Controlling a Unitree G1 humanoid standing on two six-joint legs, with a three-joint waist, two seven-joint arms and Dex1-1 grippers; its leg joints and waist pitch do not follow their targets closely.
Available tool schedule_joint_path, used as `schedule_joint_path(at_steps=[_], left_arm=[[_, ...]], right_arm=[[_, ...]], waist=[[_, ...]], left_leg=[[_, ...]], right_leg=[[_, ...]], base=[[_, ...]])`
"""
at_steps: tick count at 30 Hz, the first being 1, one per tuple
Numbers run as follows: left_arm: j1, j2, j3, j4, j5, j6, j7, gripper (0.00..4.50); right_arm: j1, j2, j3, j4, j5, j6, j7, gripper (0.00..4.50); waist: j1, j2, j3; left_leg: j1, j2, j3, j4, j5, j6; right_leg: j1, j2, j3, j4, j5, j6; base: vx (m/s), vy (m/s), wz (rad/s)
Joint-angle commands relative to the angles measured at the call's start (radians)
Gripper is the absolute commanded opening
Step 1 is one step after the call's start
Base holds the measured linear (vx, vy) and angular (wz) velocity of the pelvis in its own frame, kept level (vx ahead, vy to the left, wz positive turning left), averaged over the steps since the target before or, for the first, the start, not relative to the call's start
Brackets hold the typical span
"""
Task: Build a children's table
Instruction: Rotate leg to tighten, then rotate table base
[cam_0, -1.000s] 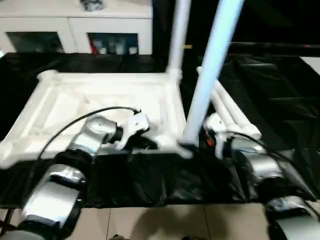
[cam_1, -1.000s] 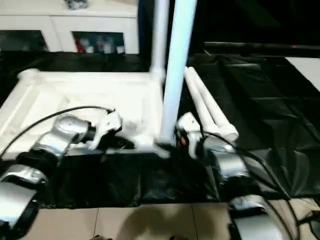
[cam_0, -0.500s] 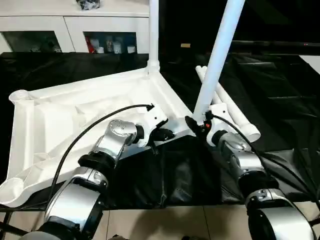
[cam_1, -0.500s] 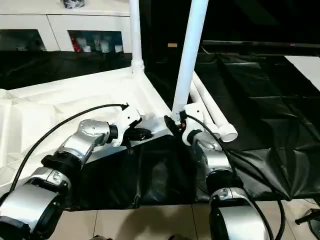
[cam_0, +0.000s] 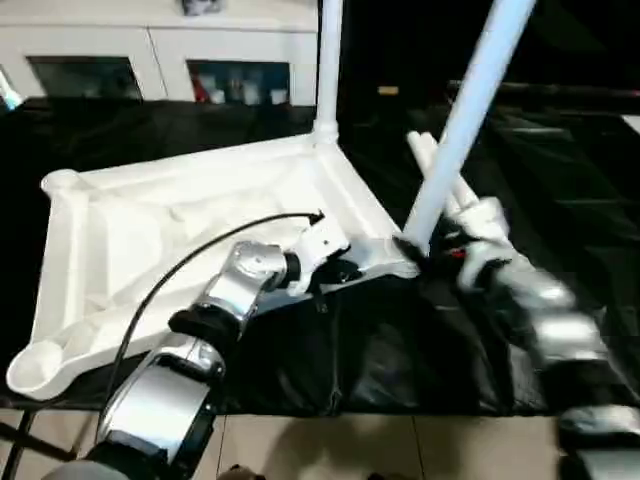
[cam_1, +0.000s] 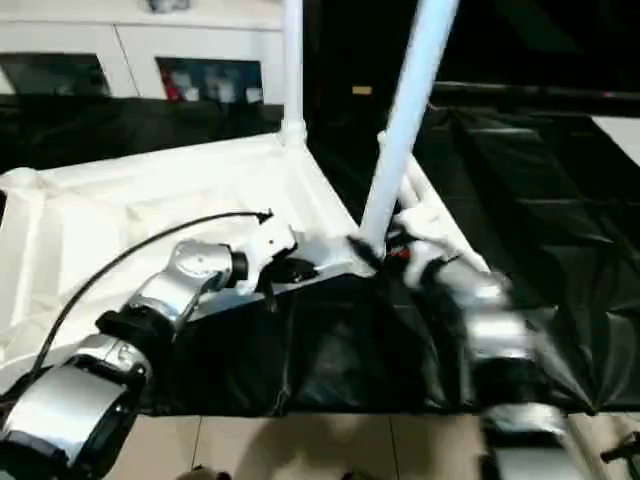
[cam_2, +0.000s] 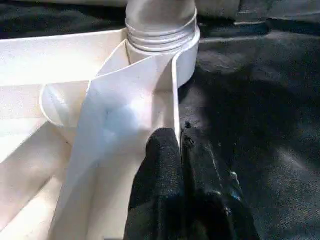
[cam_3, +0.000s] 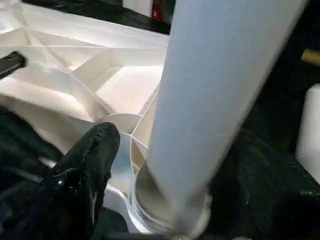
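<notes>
Tabletop (cam_0: 180, 220): underside up on the black sheet (cam_0: 560, 180), your left gripper (cam_0: 340, 272) shut on its near rim. Near leg (cam_0: 455, 130): seated in the near right corner socket, long axis leaning up and away; your right gripper (cam_0: 425, 245) at its base, fingers spread around the tube, the nearer arm. Spare legs (cam_1: 425, 205) just beyond. Both wrist views show the tube inside the socket; the left wrist view, the fingers (cam_2: 162, 165) pinching the rim.

Two legs (cam_0: 470, 110) in tabletop (cam_0: 150, 220) sockets (spare legs (cam_0: 440, 175) rightward)
</notes>
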Motion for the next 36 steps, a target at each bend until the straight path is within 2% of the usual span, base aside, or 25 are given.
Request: schedule_joint_path(at_steps=[1,2,4,5,7,8,9,10,12,13,14,15,16,17,18,19,20,21,22,24,25,26,27,32,36], left_arm=[[-0.016,-0.028,0.019,0.012,-0.022,-0.023,0.028,0.27],[-0.022,-0.029,0.04,0.019,-0.04,-0.029,0.033,0.44],[-0.025,-0.024,0.054,0.017,-0.053,-0.037,0.041,0.62],[-0.026,-0.016,0.07,0.007,-0.066,-0.046,0.057,0.62],[-0.029,0.012,0.123,-0.04,-0.098,-0.032,0.114,0.77],[-0.029,0.024,0.135,-0.054,-0.1,-0.032,0.134,0.77],[-0.029,0.049,0.162,-0.085,-0.107,-0.026,0.17,0.77],[-0.029,0.051,0.165,-0.088,-0.108,-0.025,0.172,0.77],[-0.026,0.116,0.231,-0.169,-0.128,0.018,0.226,0.77],[-0.025,0.141,0.247,-0.191,-0.128,0.038,0.24,0.77],[-0.025,0.141,0.247,-0.191,-0.128,0.038,0.24,0.77],[-0.015,0.228,0.273,-0.228,-0.094,0.09,0.273,0.77],[-0.015,0.228,0.273,-0.228,-0.094,0.09,0.273,0.61],[-0.01,0.263,0.279,-0.237,-0.079,0.11,0.279,0.61],[0.001,0.311,0.283,-0.245,-0.052,0.139,0.288,0.51],[0.006,0.325,0.283,-0.247,-0.044,0.148,0.29,0.42],[0.027,0.383,0.277,-0.258,-0.005,0.194,0.297,0.34],[0.048,0.435,0.274,-0.27,0.033,0.235,0.31,0.34],[0.064,0.466,0.275,-0.28,0.049,0.258,0.328,0.24],[0.092,0.52,0.281,-0.283,0.071,0.298,0.353,0.05],[0.092,0.52,0.281,-0.283,0.071,0.298,0.353,0.05],[0.115,0.554,0.27,-0.279,0.085,0.316,0.352,0.01],[0.134,0.575,0.265,-0.273,0.088,0.321,0.346,0.0],[0.183,0.602,0.226,-0.242,0.093,0.313,0.3,0.0],[0.215,0.594,0.18,-0.249,0.09,0.346,0.175,0.0]], right_arm=[[0.017,-0.016,0.007,-0.029,0.005,0.003,0.038,3.89],[0.037,-0.057,0.006,-0.071,0.023,0.027,0.096,3.89],[0.056,-0.088,0.008,-0.114,0.042,0.052,0.144,3.89],[0.08,-0.116,0.011,-0.175,0.061,0.088,0.187,3.89],[0.115,-0.149,0.022,-0.265,0.095,0.161,0.234,3.89],[0.122,-0.152,0.029,-0.279,0.099,0.173,0.239,3.89],[0.134,-0.154,0.048,-0.305,0.102,0.194,0.247,3.89],[0.135,-0.153,0.05,-0.307,0.102,0.194,0.247,3.89],[0.148,-0.125,0.098,-0.329,0.087,0.218,0.232,3.89],[0.144,-0.107,0.111,-0.321,0.078,0.231,0.216,3.89],[0.144,-0.107,0.111,-0.321,0.078,0.231,0.216,3.89],[0.111,-0.034,0.134,-0.251,0.033,0.246,0.138,3.89],[0.111,-0.034,0.134,-0.251,0.033,0.246,0.138,3.71],[0.096,-0.004,0.139,-0.219,0.015,0.248,0.105,3.71],[0.071,0.035,0.144,-0.164,-0.013,0.242,0.058,3.61],[0.065,0.044,0.146,-0.151,-0.019,0.243,0.046,3.5],[0.041,0.077,0.155,-0.099,-0.045,0.253,-0.001,3.43],[0.022,0.104,0.167,-0.058,-0.069,0.261,-0.037,3.43],[0.016,0.114,0.18,-0.05,-0.076,0.275,-0.054,3.34],[0.001,0.135,0.2,-0.031,-0.087,0.293,-0.078,3.13],[0.001,0.135,0.2,-0.031,-0.087,0.293,-0.078,3.13],[-0.011,0.146,0.211,-0.019,-0.092,0.304,-0.098,3.07],[-0.023,0.155,0.218,-0.006,-0.096,0.312,-0.115,2.91],[-0.074,0.179,0.21,0.071,-0.125,0.299,-0.158,2.53],[-0.108,0.192,0.207,0.142,-0.152,0.266,-0.191,2.36]], waist=[[-0.003,-0.009,-0.069],[-0.005,-0.012,-0.069],[-0.004,-0.011,-0.07],[0.0,-0.006,-0.072],[0.0,-0.008,-0.075],[-0.003,-0.009,-0.074],[-0.008,-0.01,-0.073],[-0.01,-0.009,-0.074],[-0.017,-0.012,-0.07],[-0.024,-0.009,-0.07],[-0.026,-0.006,-0.069],[-0.025,-0.01,-0.071],[-0.028,-0.008,-0.07],[-0.03,0.0,-0.071],[-0.032,-0.002,-0.07],[-0.034,0.001,-0.07],[-0.031,0.003,-0.072],[-0.038,0.002,-0.069],[-0.039,0.006,-0.069],[-0.032,0.005,-0.071],[-0.031,0.011,-0.07],[-0.027,0.011,-0.071],[-0.026,0.006,-0.07],[-0.023,0.008,-0.066],[-0.025,0.009,-0.065]], left_leg=[[0.012,0.016,-0.007,-0.058,-0.241,0.085],[0.01,0.015,-0.006,-0.057,-0.243,0.086],[0.008,0.013,-0.006,-0.055,-0.242,0.096],[0.009,0.015,-0.008,-0.055,-0.237,0.101],[0.004,0.018,-0.012,-0.053,-0.211,0.12],[0.0,0.018,-0.013,-0.054,-0.208,0.123],[0.001,0.017,-0.012,-0.053,-0.218,0.121],[0.002,0.016,-0.012,-0.052,-0.222,0.116],[0.004,0.016,-0.011,-0.053,-0.237,0.099],[-0.001,0.016,-0.015,-0.055,-0.235,0.089],[0.002,0.015,-0.014,-0.056,-0.242,0.08],[0.008,0.017,-0.013,-0.054,-0.245,0.074],[0.007,0.019,-0.016,-0.056,-0.242,0.063],[0.009,0.018,-0.016,-0.059,-0.24,0.042],[0.012,0.018,-0.014,-0.058,-0.247,0.041],[0.011,0.019,-0.017,-0.059,-0.246,0.032],[0.014,0.02,-0.017,-0.06,-0.243,0.02],[0.01,0.019,-0.017,-0.064,-0.238,0.012],[0.012,0.019,-0.017,-0.064,-0.24,0.009],[0.019,0.022,-0.015,-0.063,-0.223,0.002],[0.019,0.021,-0.013,-0.064,-0.217,0.0],[0.023,0.022,-0.012,-0.063,-0.22,-0.003],[0.02,0.021,-0.012,-0.064,-0.218,-0.004],[0.023,0.02,-0.015,-0.069,-0.28,-0.033],[0.023,0.019,-0.016,-0.069,-0.307,-0.047]], right_leg=[[0.053,-0.042,0.03,-0.069,-0.293,-0.183],[0.055,-0.04,0.029,-0.072,-0.301,-0.177],[0.057,-0.038,0.029,-0.073,-0.294,-0.179],[0.058,-0.039,0.028,-0.073,-0.274,-0.186],[0.065,-0.036,0.025,-0.059,-0.196,-0.201],[0.067,-0.037,0.024,-0.059,-0.194,-0.202],[0.062,-0.036,0.022,-0.063,-0.222,-0.2],[0.062,-0.037,0.021,-0.062,-0.235,-0.2],[0.056,-0.036,0.021,-0.068,-0.304,-0.187],[0.056,-0.036,0.019,-0.064,-0.317,-0.183],[0.052,-0.033,0.018,-0.07,-0.34,-0.171],[0.048,-0.032,0.02,-0.068,-0.333,-0.173],[0.045,-0.033,0.021,-0.06,-0.325,-0.18],[0.044,-0.031,0.021,-0.061,-0.322,-0.171],[0.04,-0.03,0.024,-0.063,-0.314,-0.175],[0.04,-0.033,0.024,-0.056,-0.303,-0.183],[0.04,-0.033,0.025,-0.053,-0.288,-0.189],[0.041,-0.031,0.026,-0.049,-0.273,-0.189],[0.041,-0.031,0.027,-0.048,-0.27,-0.189],[0.041,-0.032,0.031,-0.043,-0.219,-0.199],[0.039,-0.031,0.032,-0.041,-0.191,-0.208],[0.037,-0.031,0.032,-0.041,-0.184,-0.21],[0.04,-0.031,0.033,-0.039,-0.17,-0.214],[0.037,-0.039,0.036,-0.045,-0.243,-0.201],[0.035,-0.042,0.039,-0.049,-0.276,-0.192]], base=[[0.0,0.0,0.0],[0.0,0.0,0.0],[0.0,0.0,0.0],[0.0,0.0,0.0],[0.0,0.0,0.0],[0.0,0.0,0.0],[0.0,0.0,0.0],[0.0,0.0,0.0],[0.0,0.0,0.0],[0.0,0.0,0.0],[0.0,0.0,0.0],[0.0,0.0,0.0],[0.0,0.0,0.0],[0.0,0.0,0.0],[0.0,0.0,0.0],[0.0,0.0,0.0],[0.0,0.0,0.0],[0.0,0.0,0.0],[0.0,0.0,0.0],[0.0,0.0,0.0],[0.0,0.0,0.0],[0.0,0.0,0.0],[0.0,0.0,0.0],[0.0,0.0,0.0],[0.0,0.0,0.0]])
